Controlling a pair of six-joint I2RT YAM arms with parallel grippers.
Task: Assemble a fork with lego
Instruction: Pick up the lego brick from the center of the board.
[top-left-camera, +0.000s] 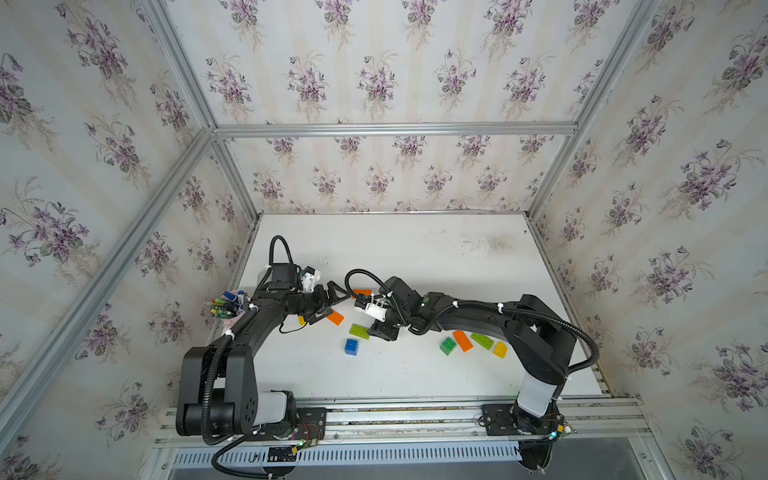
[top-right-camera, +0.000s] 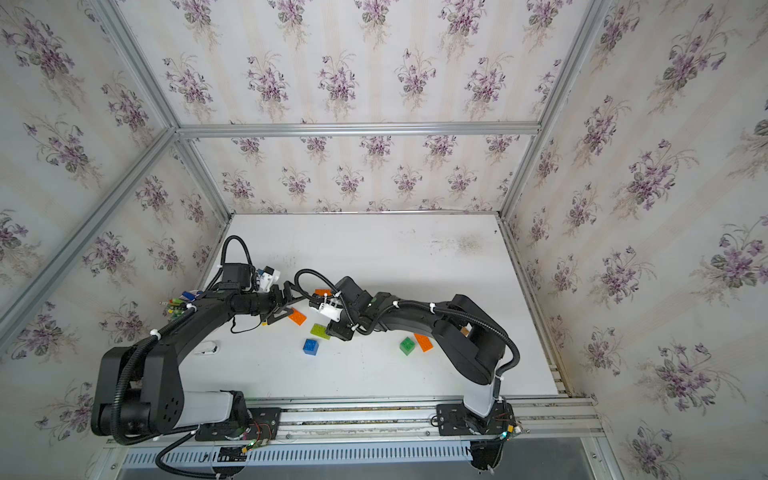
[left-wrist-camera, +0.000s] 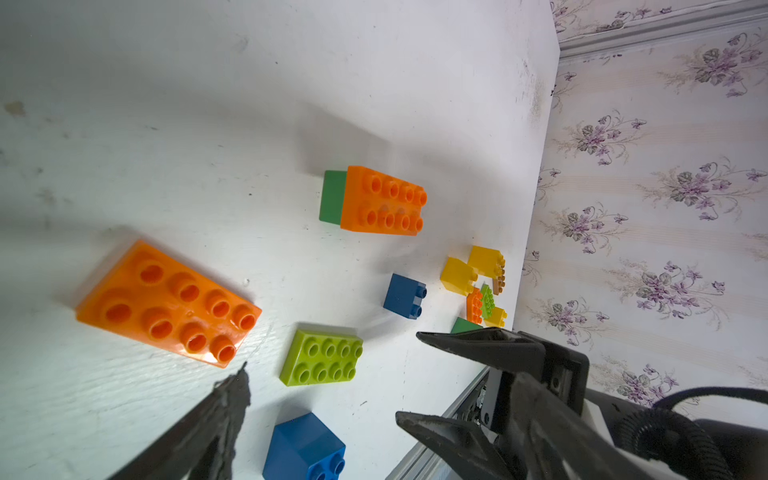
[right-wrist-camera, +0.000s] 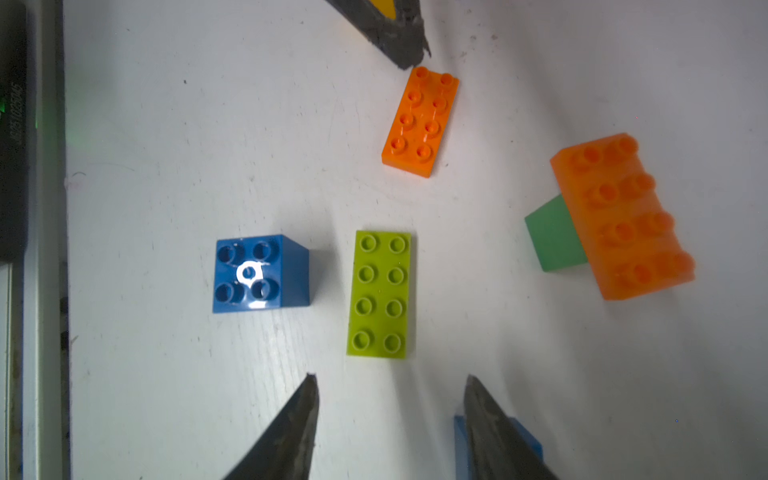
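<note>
Right wrist view alone shows the right gripper parted and empty before the lime brick.

The table fills the lower middle of both top views. A cup of pens stands at its left edge. Right of the cup, near the middle of the frame, four lego pieces lie apart from one another. The two-brick stack is uppermost in the frame, and in it a long brick sits on a shorter one and overhangs it. Below and left of the stack lies the upper plate. Below and right of that lies the middle plate, with the four-stud cube just under it. Well to the right, a row of four bricks lies side by side, close together.
</note>
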